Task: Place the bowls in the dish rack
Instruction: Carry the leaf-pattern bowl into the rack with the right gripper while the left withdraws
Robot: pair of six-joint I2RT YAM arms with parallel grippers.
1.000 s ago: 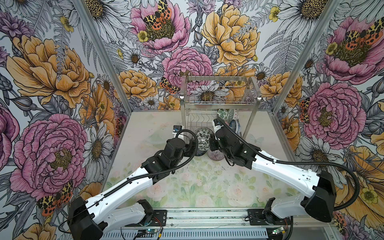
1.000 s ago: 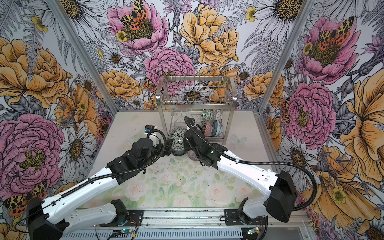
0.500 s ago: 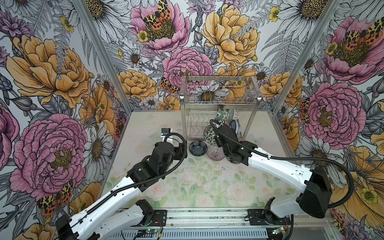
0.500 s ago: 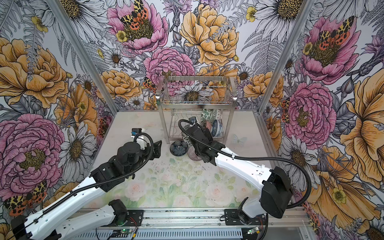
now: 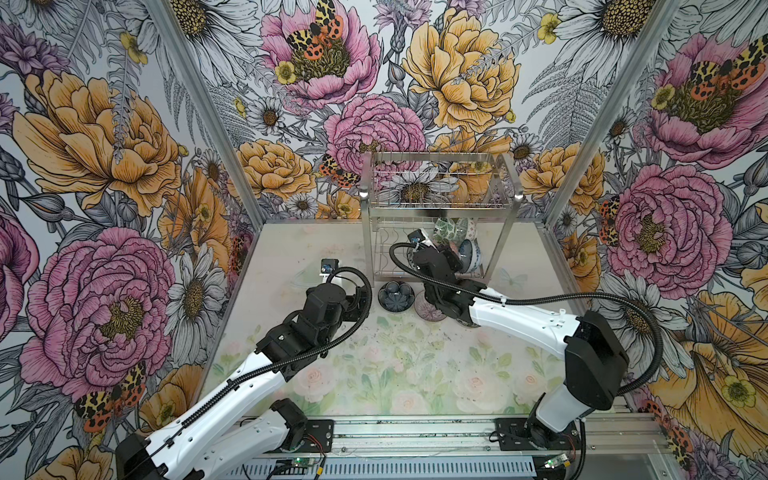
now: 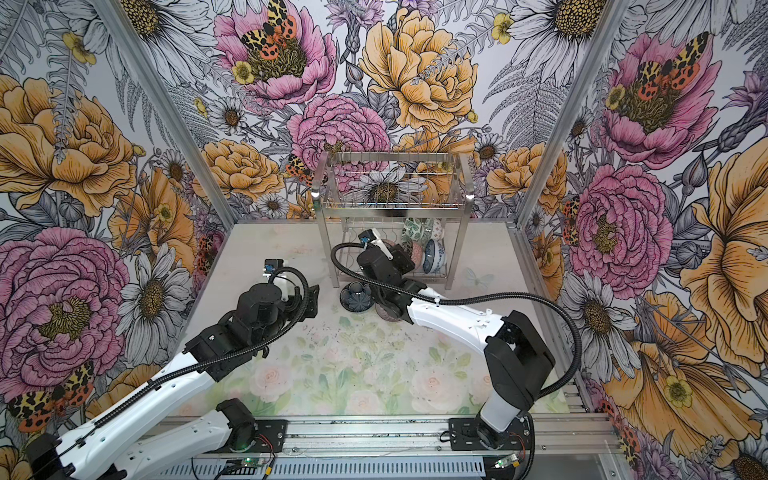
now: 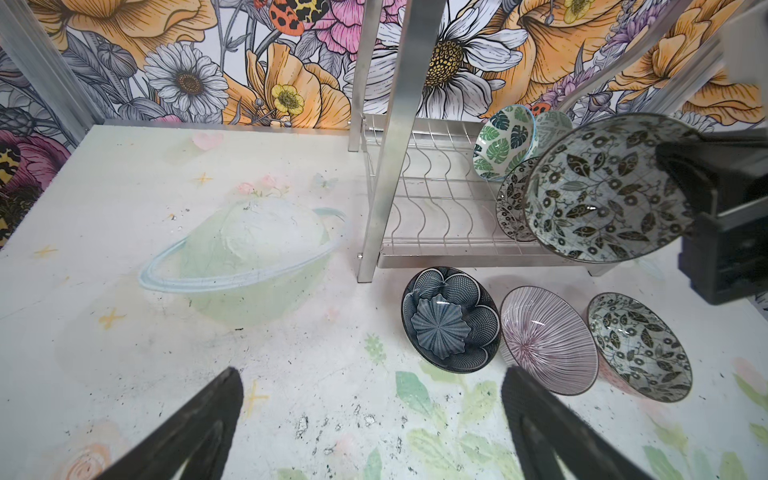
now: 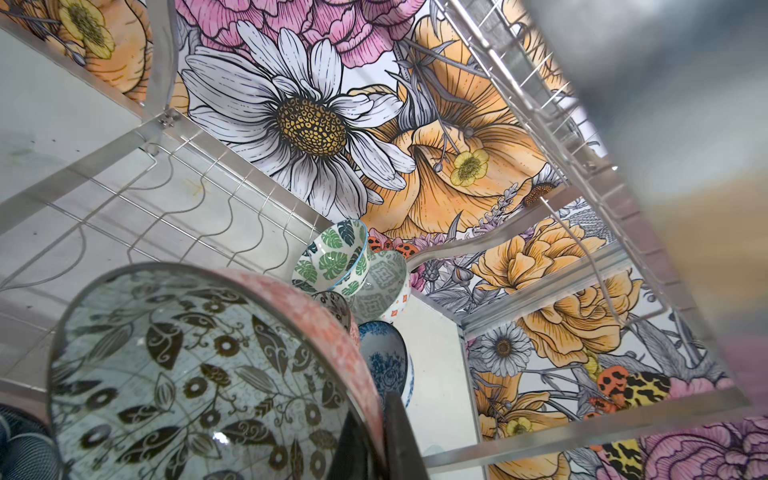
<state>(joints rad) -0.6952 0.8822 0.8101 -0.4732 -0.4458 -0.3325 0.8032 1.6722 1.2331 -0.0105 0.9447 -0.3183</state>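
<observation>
Right gripper [image 8: 376, 432]: you have it pinched on the rim of the black-and-white bowl [image 8: 199, 374].
Held bowl: tilted at the dish rack's [image 5: 440, 199] lower tier, near the racked bowls [image 8: 332, 262].
Left gripper [image 7: 372, 376]: spread wide, empty, above the table [image 7: 124, 208].
Dark blue bowl [image 7: 451, 318]: on the table, just ahead of it.

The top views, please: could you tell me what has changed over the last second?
The right gripper, shut on the rim of the black-and-white leaf bowl, moved it rightward and back, up to the dish rack's lower tier. The left gripper, open and empty, drew back toward its own side. Unchanged: the dark blue bowl, pink-lined bowl and second leaf bowl on the table, and the racked bowls.
</observation>
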